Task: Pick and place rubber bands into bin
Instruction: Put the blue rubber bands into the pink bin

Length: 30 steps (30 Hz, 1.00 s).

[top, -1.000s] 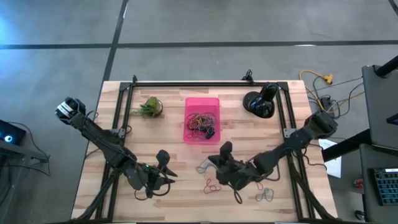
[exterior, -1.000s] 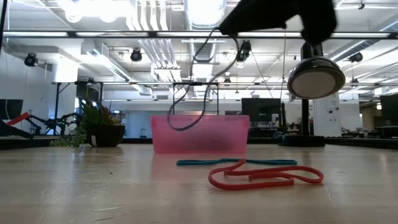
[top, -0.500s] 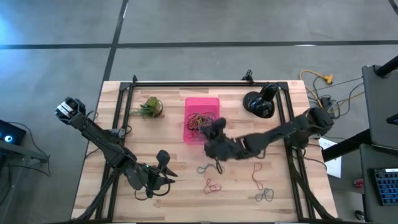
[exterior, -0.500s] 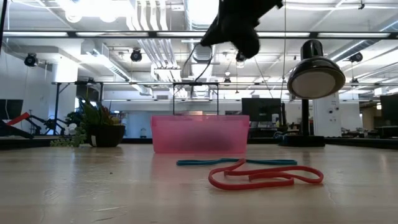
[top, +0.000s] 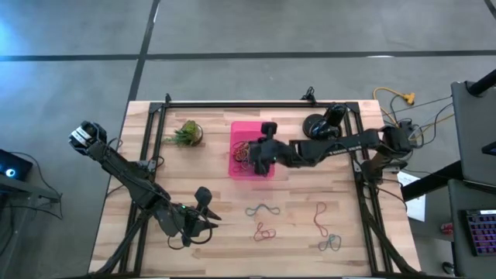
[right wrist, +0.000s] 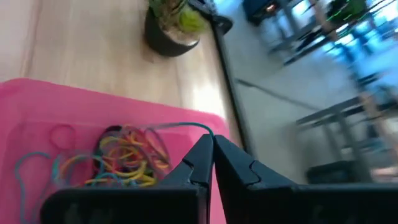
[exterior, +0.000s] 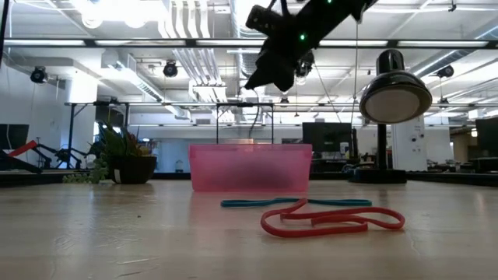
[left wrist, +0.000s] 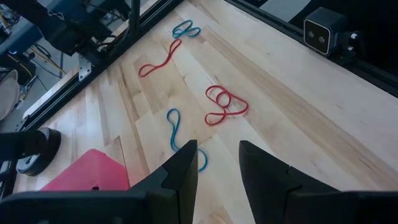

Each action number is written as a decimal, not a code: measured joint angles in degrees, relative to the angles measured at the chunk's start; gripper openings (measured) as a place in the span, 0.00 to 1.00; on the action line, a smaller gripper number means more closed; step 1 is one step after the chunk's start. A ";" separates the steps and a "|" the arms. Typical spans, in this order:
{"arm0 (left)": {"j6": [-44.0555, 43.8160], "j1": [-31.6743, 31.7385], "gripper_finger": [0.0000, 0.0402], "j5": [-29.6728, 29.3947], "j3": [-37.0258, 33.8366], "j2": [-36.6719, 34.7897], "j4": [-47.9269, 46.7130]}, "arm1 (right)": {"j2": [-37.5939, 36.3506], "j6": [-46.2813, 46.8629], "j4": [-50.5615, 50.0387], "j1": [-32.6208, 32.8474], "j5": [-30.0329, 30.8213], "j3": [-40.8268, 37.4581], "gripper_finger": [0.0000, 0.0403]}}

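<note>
On the table [top: 194, 186] the pink bin [top: 241, 130] sits mid-rear with a heap of rubber bands [right wrist: 127, 158] inside, the right tool [top: 261, 159] above it pinched together on a blue-grey band [right wrist: 180, 126], the left tool [left wrist: 214, 158] apart near the front edge.

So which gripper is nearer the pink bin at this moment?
The right. The right gripper hangs over the pink bin, shut on a teal rubber band. The left gripper waits near the table's front edge, well short of the bin.
</note>
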 joint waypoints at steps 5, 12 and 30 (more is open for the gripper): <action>0.00 0.01 0.26 0.00 -0.05 0.00 0.00 | 0.09 6.45 -0.13 -4.28 -6.08 -1.70 0.02; 0.00 0.01 0.26 -0.02 -0.07 0.00 0.01 | 0.09 15.10 -0.08 -8.82 -17.32 -3.55 0.03; -0.02 0.14 0.26 -0.02 -0.89 -0.02 0.09 | -0.65 16.33 -1.38 -8.77 -23.15 -4.08 0.37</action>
